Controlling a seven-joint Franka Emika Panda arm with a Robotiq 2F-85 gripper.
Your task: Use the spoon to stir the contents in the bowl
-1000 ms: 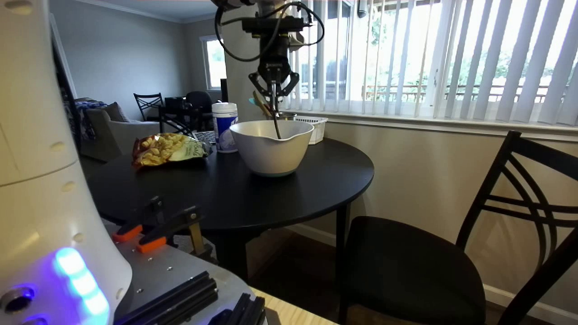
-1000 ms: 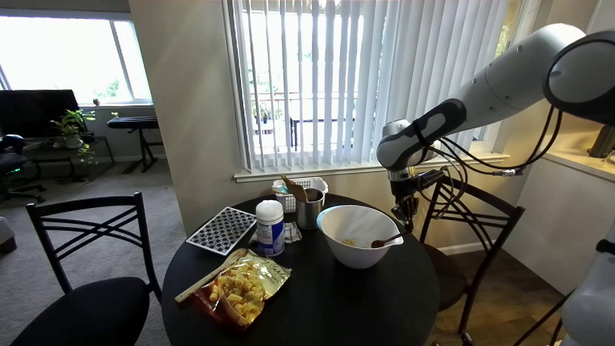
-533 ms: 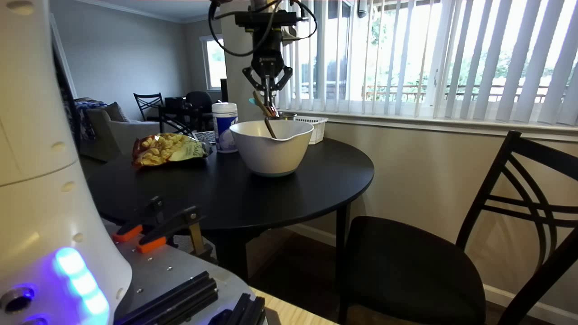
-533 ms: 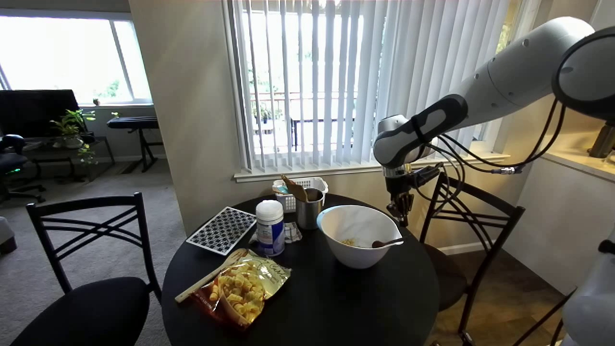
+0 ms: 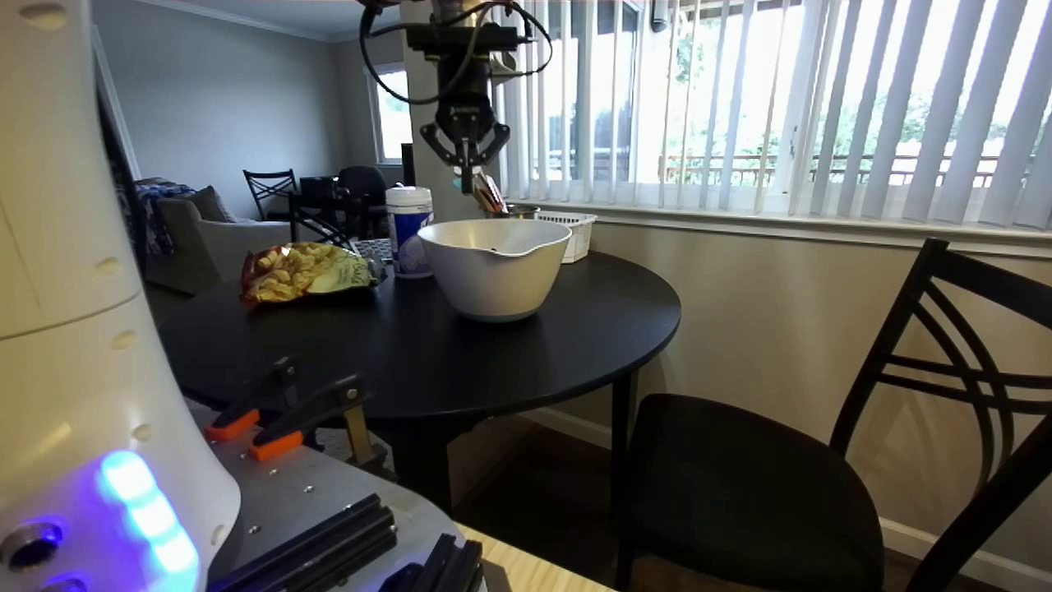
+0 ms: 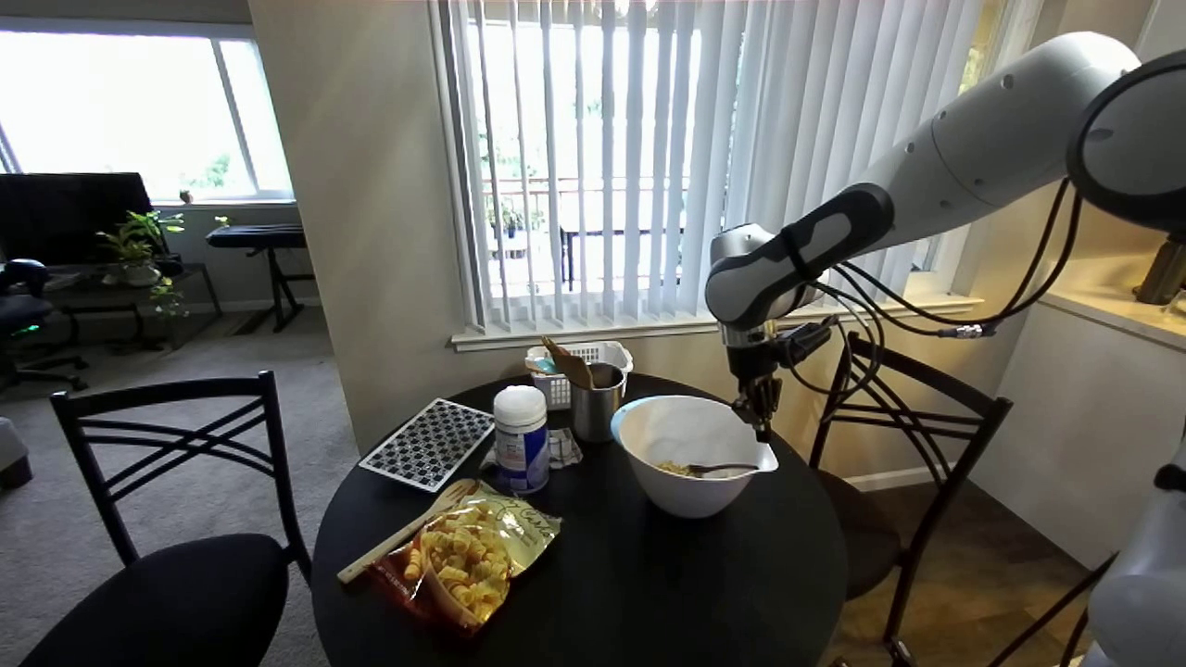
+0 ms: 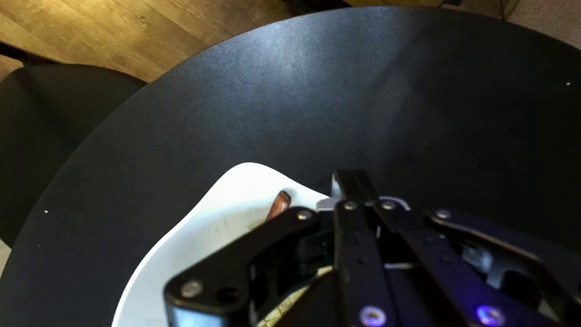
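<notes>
The large white bowl point(image 5: 493, 284) stands on the dark round table; it also shows in an exterior view point(image 6: 690, 496) and partly in the wrist view point(image 7: 181, 259). Yellow pasta point(image 6: 675, 469) lies in it. The brown spoon point(image 6: 723, 469) lies inside, its handle leaning toward the spout. In the wrist view only the spoon's handle end point(image 7: 279, 203) shows; the rest is behind my gripper. My gripper point(image 7: 353, 184) is shut with nothing between its fingertips. It is apart from the spoon, over the bowl's rim area, in both exterior views point(image 5: 468, 185) point(image 6: 763, 434).
A pasta bag point(image 6: 463, 556) and a wooden fork point(image 6: 408, 533) lie on the table point(image 6: 639, 593). A white-and-blue canister point(image 6: 522, 440), a metal utensil cup point(image 6: 598, 408), a white basket point(image 6: 611, 357) and a checkered board point(image 6: 429, 445) stand near the bowl. A chair point(image 5: 740, 485) is alongside.
The spoon's handle met my fingertips one second ago; it has come away and sunk lower into the bowl. My gripper has moved left in both exterior views. The bowl has not moved.
</notes>
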